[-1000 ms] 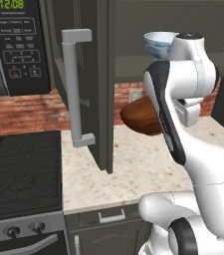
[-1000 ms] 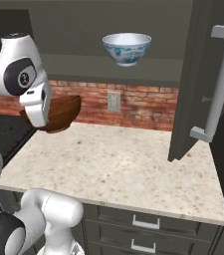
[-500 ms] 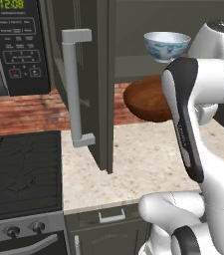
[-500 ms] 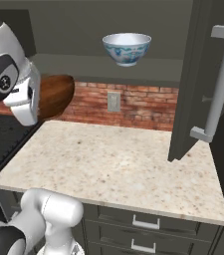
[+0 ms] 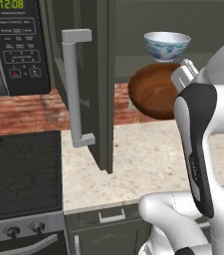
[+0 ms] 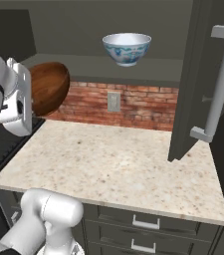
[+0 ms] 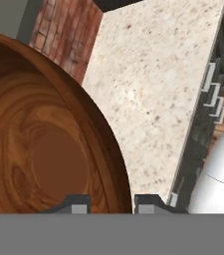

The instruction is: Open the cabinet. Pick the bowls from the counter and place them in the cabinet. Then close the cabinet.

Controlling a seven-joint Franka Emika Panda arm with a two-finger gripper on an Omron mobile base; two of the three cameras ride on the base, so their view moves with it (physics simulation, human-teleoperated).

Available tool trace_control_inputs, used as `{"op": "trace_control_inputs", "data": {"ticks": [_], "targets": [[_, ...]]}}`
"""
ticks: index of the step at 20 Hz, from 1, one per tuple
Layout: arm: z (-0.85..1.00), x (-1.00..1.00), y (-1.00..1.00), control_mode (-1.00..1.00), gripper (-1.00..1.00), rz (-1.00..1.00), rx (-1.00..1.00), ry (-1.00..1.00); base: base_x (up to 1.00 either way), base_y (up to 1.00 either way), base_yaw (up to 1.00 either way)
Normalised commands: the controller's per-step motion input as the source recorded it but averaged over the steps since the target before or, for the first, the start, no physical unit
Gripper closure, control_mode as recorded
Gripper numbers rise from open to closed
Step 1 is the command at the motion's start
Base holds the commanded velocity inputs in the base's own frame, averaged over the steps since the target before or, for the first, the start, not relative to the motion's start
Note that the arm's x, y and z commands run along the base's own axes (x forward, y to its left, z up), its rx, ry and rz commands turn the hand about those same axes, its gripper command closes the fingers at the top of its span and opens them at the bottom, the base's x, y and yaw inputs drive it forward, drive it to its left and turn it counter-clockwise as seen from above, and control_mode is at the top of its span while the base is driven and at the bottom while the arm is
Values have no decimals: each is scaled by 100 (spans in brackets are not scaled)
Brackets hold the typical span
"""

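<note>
From the left base view, the brown wooden bowl [image 5: 155,90] hangs in the air, tipped on its side with its hollow facing the camera, above the back of the counter [image 5: 143,159] and well clear of it. The gripper [image 5: 182,78] pinches the bowl's right rim. The white bowl [image 5: 167,46] already sits on the cabinet shelf [image 5: 133,62], just above and behind the brown one, so I judge the coming move runs up and back, into the cabinet. The cabinet door [image 5: 91,79] stands open to the left.

Over in the right base view, the brown wooden bowl [image 6: 49,87] is held at the left, off the counter's [image 6: 118,164] left back corner and level with the shelf's [image 6: 83,64] front edge. The white bowl [image 6: 127,48] stands to its upper right; free shelf lies between them. The other door [image 6: 195,84] is swung open on the right.

Close up in the hand view, the fingertips [image 7: 78,204] straddle the bowl's rim [image 7: 116,164], narrowly closed on it, counter [image 7: 153,84] beyond.
</note>
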Motion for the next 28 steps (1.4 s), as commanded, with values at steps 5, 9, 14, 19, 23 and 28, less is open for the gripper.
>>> {"op": "trace_control_inputs", "data": {"ticks": [5, 9, 14, 19, 23, 28], "targets": [[71, 0, 15, -100, 100, 2, 2, -8, 0, 0, 0], [53, 0, 57, -100, 100, 16, 9, -1, 0, 0, 0], [7, 1, 62, -100, 100, 9, 7, 0, 0, 0, 0], [-7, 3, 3, -100, 100, 0, 0, -2, 0, 0, 0], [-27, 15, 0, -100, 100, 0, -2, -14, 0, 0, 0], [-20, 28, 0, -100, 100, 0, -1, -9, 0, 0, 0]]}}
